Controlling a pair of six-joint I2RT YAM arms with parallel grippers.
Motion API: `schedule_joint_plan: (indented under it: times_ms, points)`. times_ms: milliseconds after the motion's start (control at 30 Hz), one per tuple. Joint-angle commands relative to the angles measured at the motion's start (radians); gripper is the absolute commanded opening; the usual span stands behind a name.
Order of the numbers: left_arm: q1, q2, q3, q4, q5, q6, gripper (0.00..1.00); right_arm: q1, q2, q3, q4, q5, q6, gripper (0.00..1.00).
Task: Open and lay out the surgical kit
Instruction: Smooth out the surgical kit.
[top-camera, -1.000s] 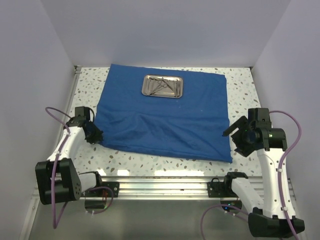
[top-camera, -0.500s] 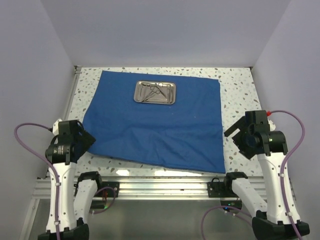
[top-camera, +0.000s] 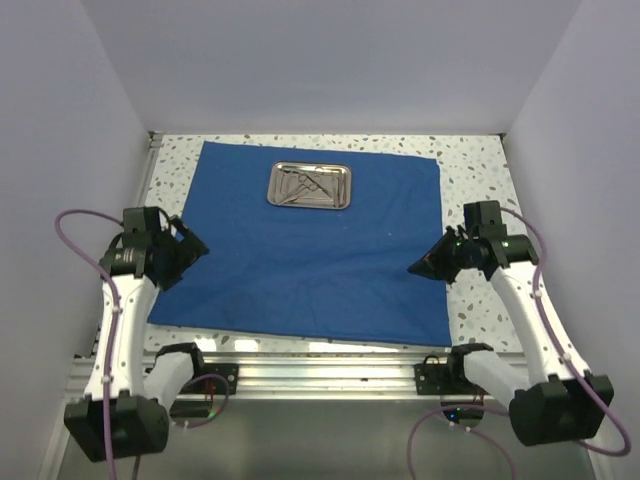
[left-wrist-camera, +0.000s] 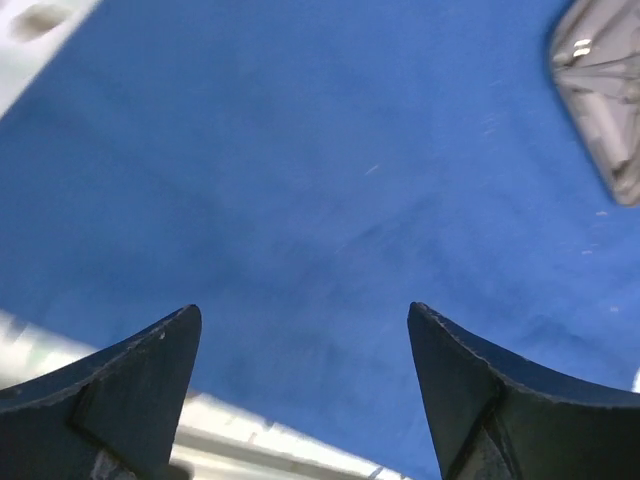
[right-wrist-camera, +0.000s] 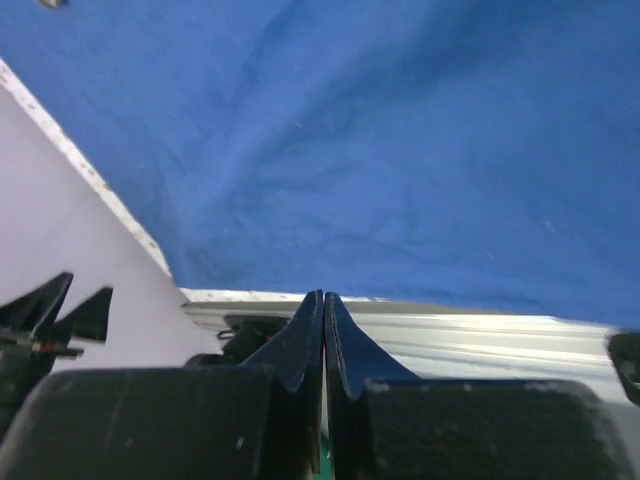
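Left gripper (top-camera: 188, 254) hangs over the left edge of the blue cloth (top-camera: 310, 265), jaws spread wide, nothing between them. Right gripper (top-camera: 424, 268) hovers at the cloth's right edge, fingers pressed together, empty. The cloth lies spread flat across the speckled table (top-camera: 480, 170). On its far part sits the steel tray (top-camera: 311, 185), long axis running left to right, thin instruments (top-camera: 300, 186) lying inside.
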Motion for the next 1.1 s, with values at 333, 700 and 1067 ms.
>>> schedule_joint_plan:
  times_ms: [333, 700, 1067]
  points:
    - [-0.174, 0.780, 0.355, 0.547, 0.251, 0.163, 0.80, 0.044, 0.586, 0.173, 0.495, -0.173, -0.033, 0.00]
    - [-0.099, 1.087, 0.620, 0.541, 0.256, 0.249, 0.71, -0.012, 1.054, 0.625, 0.323, 0.006, -0.238, 0.00]
    - [-0.030, 1.282, 0.841, 0.411, 0.146, 0.315, 0.75, -0.090, 1.277, 1.098, 0.039, 0.406, -0.418, 0.00]
